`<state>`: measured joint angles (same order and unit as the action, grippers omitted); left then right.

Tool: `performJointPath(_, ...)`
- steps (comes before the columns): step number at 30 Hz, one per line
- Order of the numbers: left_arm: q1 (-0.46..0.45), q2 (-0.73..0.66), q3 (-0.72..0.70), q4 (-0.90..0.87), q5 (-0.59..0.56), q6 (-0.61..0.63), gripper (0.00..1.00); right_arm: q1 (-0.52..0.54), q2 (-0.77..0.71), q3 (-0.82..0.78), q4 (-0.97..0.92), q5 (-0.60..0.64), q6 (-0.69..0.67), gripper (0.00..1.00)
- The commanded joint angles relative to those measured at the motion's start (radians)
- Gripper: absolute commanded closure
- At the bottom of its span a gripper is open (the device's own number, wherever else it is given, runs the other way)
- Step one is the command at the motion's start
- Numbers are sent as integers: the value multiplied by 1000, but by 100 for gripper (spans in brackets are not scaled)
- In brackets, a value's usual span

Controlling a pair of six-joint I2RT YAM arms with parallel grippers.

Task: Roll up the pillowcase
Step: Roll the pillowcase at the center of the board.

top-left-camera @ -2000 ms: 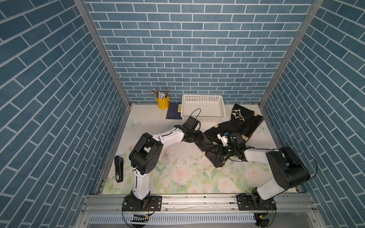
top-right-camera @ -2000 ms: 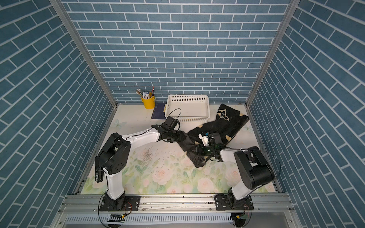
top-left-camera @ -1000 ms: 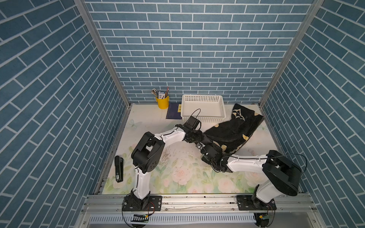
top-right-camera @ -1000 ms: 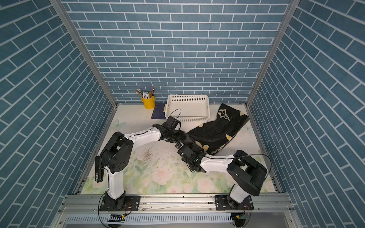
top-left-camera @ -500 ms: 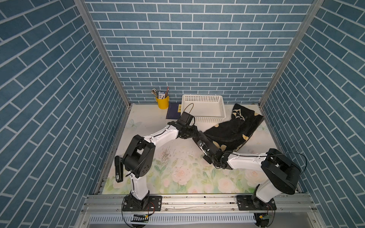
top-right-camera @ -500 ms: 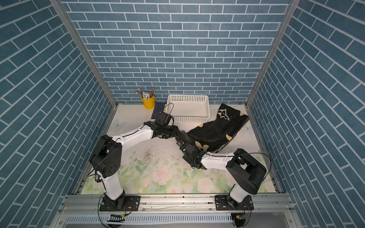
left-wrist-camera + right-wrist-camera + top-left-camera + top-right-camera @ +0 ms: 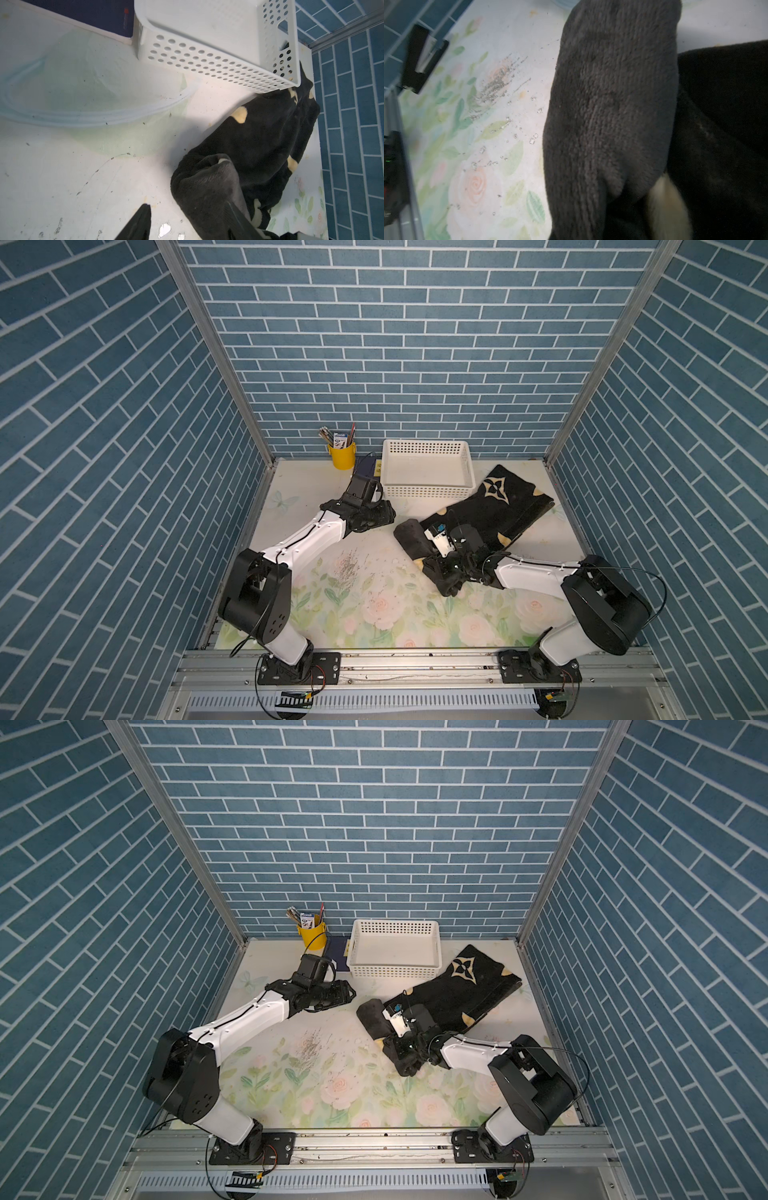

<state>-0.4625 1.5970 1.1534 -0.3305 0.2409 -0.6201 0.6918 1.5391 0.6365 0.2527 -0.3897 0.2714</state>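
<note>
Both top views show the pillowcase (image 7: 490, 510) partly rolled on the counter (image 7: 353, 593), flat end beside the basket (image 7: 428, 491). Left hand (image 7: 389, 514) half open, empty, just off the roll. Right hand (image 7: 440, 570) buried in plush; grip unconfirmed. Recommend turning both ends evenly, tightly.

- The white basket (image 7: 428, 485) stands on the table top (image 7: 374, 614), close to the back wall (image 7: 415, 344).
- Behind the basket and on both sides of it, the walls carry a blue brick pattern with white joints.
- Grey metal posts (image 7: 216, 348) mark the corners behind the basket.
- The table top has a pale print of pink roses and green leaves; in front of the basket there is a worn, scratched patch (image 7: 347, 568).
- A yellow cup (image 7: 341, 456) with pens stands near the basket, by the back wall.
- A dark blue book (image 7: 368, 467) lies just beside the basket.
- Far in front of the basket, a metal rail (image 7: 415, 664) closes the table edge.
- The light is even, the shadows soft.
</note>
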Motion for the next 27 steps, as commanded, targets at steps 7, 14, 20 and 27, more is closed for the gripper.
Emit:
performJointPath(7, -100, 43, 13, 78, 56, 66, 40, -178, 80, -82, 189, -313, 240, 90)
performJointPath(14, -192, 188, 98, 142, 72, 84, 42, -284, 196, -63, 186, -430, 299, 84)
performJointPath(20, -211, 348, 190, 97, 52, 36, 46, -292, 135, -12, 34, -305, 212, 46)
performJointPath(27, -218, 418, 213, 77, 38, 6, 46, -166, -129, 95, -279, 217, -5, 26)
